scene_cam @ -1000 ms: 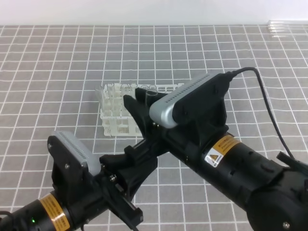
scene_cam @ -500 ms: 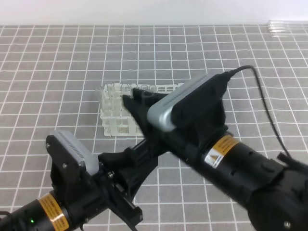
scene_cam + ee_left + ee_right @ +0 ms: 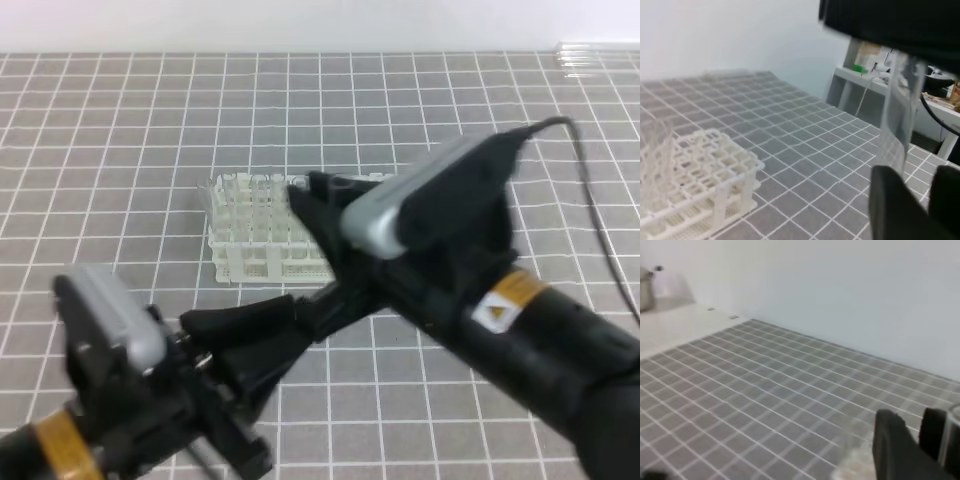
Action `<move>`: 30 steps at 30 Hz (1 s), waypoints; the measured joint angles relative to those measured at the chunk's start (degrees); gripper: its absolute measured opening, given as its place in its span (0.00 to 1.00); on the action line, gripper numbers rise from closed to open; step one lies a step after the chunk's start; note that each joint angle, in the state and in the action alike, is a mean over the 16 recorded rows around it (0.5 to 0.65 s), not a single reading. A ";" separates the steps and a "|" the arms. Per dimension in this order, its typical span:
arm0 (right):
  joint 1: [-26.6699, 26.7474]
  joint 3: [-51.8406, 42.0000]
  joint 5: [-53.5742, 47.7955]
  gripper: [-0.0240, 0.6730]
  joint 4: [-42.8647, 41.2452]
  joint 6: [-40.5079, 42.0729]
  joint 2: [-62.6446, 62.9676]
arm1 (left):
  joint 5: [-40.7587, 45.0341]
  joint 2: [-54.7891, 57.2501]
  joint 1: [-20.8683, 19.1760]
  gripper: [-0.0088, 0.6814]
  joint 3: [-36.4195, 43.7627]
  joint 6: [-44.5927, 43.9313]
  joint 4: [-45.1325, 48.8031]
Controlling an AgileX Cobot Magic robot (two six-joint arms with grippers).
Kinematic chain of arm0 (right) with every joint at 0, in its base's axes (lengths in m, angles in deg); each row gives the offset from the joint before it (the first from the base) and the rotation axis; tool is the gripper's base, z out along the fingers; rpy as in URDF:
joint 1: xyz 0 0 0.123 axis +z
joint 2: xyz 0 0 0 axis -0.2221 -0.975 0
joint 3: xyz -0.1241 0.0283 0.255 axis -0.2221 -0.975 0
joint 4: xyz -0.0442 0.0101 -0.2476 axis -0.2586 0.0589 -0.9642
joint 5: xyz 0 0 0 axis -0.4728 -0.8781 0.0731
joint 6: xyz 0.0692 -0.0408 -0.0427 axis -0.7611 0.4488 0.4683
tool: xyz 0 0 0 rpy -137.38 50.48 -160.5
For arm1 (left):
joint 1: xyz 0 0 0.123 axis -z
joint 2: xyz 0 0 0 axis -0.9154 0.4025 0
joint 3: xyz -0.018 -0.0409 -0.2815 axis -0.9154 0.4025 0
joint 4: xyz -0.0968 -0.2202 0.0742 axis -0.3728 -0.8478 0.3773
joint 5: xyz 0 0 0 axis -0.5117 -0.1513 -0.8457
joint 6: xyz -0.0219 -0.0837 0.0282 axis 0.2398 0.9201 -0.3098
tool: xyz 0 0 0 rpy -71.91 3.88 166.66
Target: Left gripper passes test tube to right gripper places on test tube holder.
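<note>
Handover just made: the left gripper (image 3: 240,330) has opened and drawn back toward 7 o'clock, leaving the upright test tube (image 3: 897,117) clamped in the right gripper (image 3: 320,205), above the test tube holder (image 3: 262,236).

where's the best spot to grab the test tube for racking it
Near its top end, from the side with the fingers across it. The test tube stands upright, so a high grip leaves its lower length free to drop into the test tube holder.

Test tube holder (image 3: 268,236) on the tiled table (image 3: 120,150) — behind both arms' tools.
</note>
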 joint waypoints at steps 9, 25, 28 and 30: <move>0.00 -2.32 -4.66 0.16 9.43 8.86 5.50 | 25.81 -23.59 0.03 0.06 0.04 2.52 2.78; 0.00 -3.09 -8.62 0.16 11.47 10.16 6.91 | 51.77 -57.04 0.04 0.01 7.60 3.50 -1.24; 0.00 -3.09 -8.69 0.16 11.45 10.16 6.91 | 50.09 -59.11 0.04 0.01 10.85 3.39 -2.26; 0.00 -3.13 -8.73 0.16 11.43 10.16 6.91 | 48.61 -59.82 0.04 0.01 12.91 3.39 -2.74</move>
